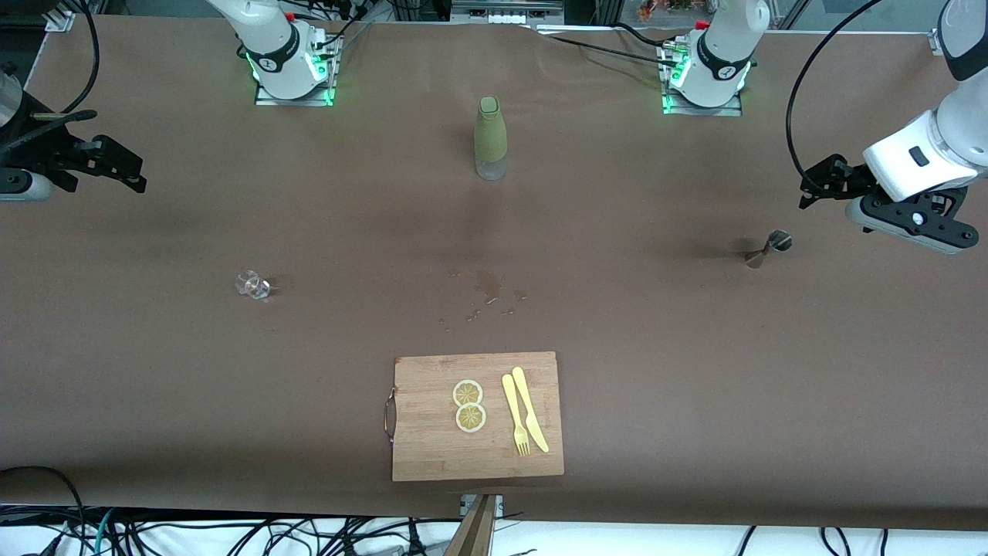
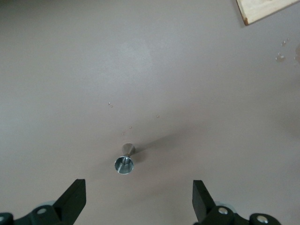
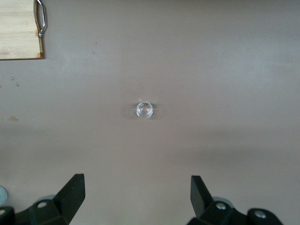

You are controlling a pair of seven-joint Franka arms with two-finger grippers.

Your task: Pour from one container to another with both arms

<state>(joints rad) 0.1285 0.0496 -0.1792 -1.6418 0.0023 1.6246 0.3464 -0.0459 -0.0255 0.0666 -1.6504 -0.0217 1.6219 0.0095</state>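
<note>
A tiny clear glass cup (image 1: 252, 285) stands upright on the brown table toward the right arm's end; the right wrist view looks down into it (image 3: 144, 109). A small steel jigger (image 1: 768, 249) stands toward the left arm's end, its mouth facing up in the left wrist view (image 2: 124, 161). My right gripper (image 1: 123, 166) (image 3: 137, 194) hangs open over the table's edge at its own end, well away from the cup. My left gripper (image 1: 818, 184) (image 2: 139, 197) hangs open above the table close by the jigger. Neither gripper holds anything.
A tall olive-green bottle (image 1: 491, 139) stands mid-table near the arm bases. A wooden cutting board (image 1: 432, 444) with lemon slices (image 1: 468, 405), a yellow fork (image 1: 514, 425) and a knife (image 1: 531, 417) lies near the front edge. Wet spots (image 1: 488, 293) mark the table between them.
</note>
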